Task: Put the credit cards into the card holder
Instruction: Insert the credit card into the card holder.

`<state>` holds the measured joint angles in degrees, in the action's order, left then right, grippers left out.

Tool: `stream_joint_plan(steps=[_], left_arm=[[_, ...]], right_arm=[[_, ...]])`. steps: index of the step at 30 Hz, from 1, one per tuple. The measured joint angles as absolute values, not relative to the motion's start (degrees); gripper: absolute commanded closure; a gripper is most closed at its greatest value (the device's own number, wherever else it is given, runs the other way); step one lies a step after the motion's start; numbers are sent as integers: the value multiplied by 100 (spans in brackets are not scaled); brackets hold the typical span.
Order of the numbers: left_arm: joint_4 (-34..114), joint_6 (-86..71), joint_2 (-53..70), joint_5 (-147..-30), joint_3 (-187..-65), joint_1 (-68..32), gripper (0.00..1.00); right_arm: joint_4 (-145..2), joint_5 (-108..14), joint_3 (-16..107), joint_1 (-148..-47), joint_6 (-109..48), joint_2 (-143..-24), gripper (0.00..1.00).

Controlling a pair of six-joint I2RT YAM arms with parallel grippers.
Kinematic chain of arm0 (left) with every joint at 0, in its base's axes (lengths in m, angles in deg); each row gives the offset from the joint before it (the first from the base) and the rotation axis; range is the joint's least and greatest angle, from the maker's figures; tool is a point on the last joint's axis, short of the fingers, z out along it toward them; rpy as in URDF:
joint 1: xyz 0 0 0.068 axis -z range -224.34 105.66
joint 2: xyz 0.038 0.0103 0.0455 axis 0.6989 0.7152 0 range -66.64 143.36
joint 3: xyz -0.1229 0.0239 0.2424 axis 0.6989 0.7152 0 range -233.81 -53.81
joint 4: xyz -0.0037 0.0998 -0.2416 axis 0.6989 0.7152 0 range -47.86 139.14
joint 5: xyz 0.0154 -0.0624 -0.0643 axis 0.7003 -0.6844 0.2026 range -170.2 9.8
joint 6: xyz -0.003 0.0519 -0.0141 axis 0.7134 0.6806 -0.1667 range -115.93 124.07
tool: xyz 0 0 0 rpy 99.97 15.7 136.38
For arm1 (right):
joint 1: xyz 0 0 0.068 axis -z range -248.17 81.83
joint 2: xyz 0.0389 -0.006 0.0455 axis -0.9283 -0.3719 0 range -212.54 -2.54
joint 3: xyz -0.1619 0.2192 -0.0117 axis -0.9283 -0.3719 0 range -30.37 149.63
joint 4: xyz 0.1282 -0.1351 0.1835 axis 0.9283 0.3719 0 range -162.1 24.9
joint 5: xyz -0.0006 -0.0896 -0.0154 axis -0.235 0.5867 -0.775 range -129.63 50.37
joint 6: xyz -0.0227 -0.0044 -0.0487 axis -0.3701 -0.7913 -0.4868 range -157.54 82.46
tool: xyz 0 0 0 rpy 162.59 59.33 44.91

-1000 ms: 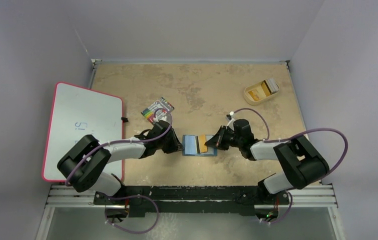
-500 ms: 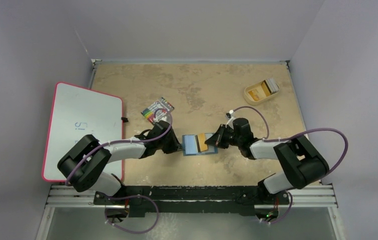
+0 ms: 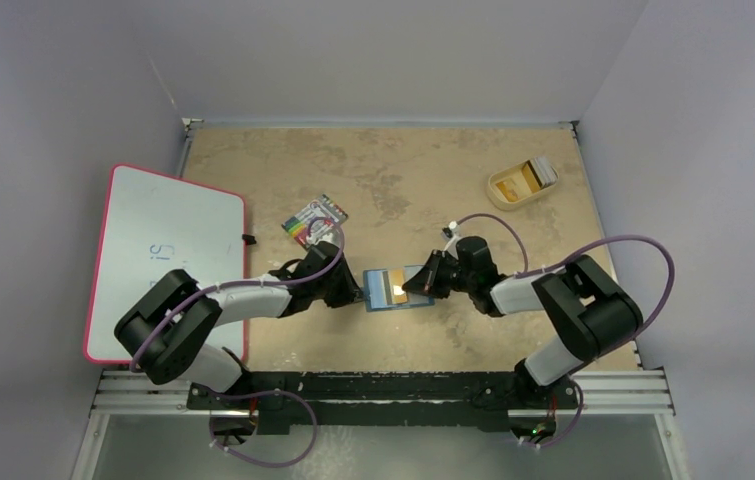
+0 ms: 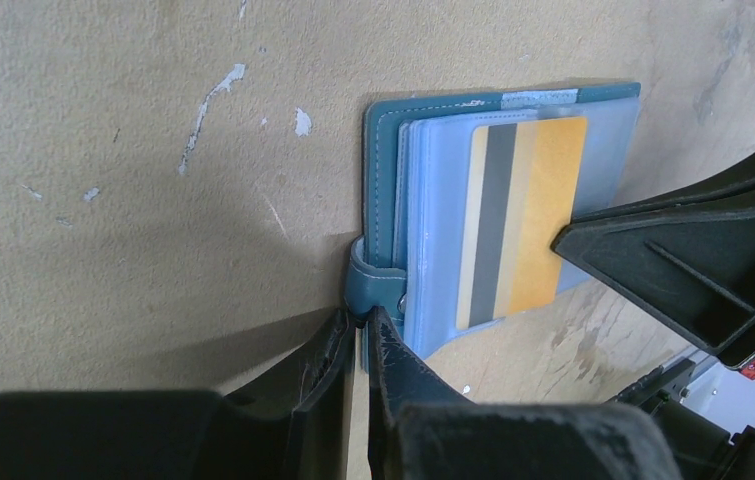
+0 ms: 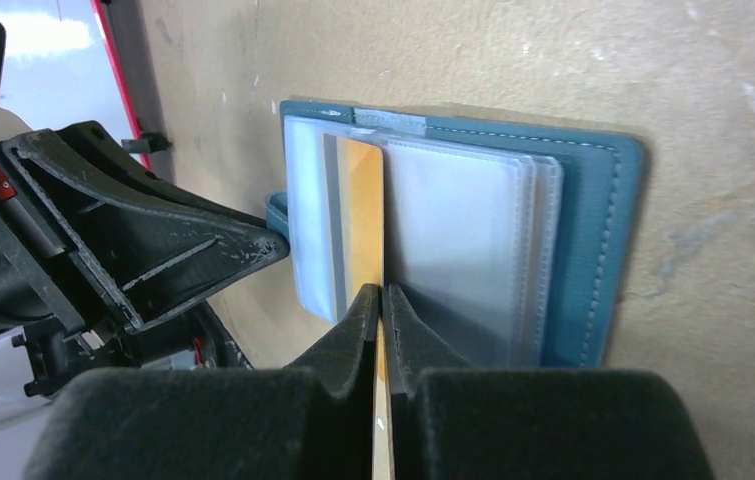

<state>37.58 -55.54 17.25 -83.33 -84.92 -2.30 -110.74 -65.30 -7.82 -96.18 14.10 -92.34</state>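
Note:
The teal-blue card holder (image 3: 423,297) lies open at the table's near middle, its clear pockets up. My left gripper (image 3: 355,293) is shut on the strap tab at its left edge (image 4: 377,283); its tips (image 4: 362,318) pinch the tab. My right gripper (image 3: 414,286) is shut on one edge of an orange-yellow credit card (image 5: 361,205) with a grey stripe, holding it over the pockets (image 5: 458,240). In the left wrist view the card (image 4: 528,215) covers the pocket stack, its left part paler, as if under plastic. My right gripper's tips (image 5: 382,293) meet on the card's edge.
A shallow tan tray (image 3: 505,194) with more cards stands at the back right. A flat pack with multicoloured stripes (image 3: 315,218) lies behind my left arm. A pink-rimmed whiteboard (image 3: 168,250) overhangs the table's left edge.
My right gripper has moved left with the card, carrying it further across the card holder's pockets. My left gripper has stayed on the strap tab.

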Motion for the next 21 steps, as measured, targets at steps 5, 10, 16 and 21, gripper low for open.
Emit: stream_joint_plan(steps=[5, 10, 16, 21], left_arm=[[3758, -5552, 1725, -8316, -8492, -226, 92], [3855, -5528, 1725, -8224, -8542, -226, 92], [4023, -5482, 1725, -8099, -8628, -226, 92], [4191, -5419, 1651, -7964, -8650, -221, 92]], right_arm=[[-11106, -6530, -645, -9786, 1390, -9411, 91], [-11106, -6617, -371, -9983, 1329, -9745, 87], [-10800, -6580, -186, -10081, 1101, -9699, 73], [-10210, -6311, -20, -10121, 826, -9356, 69]])
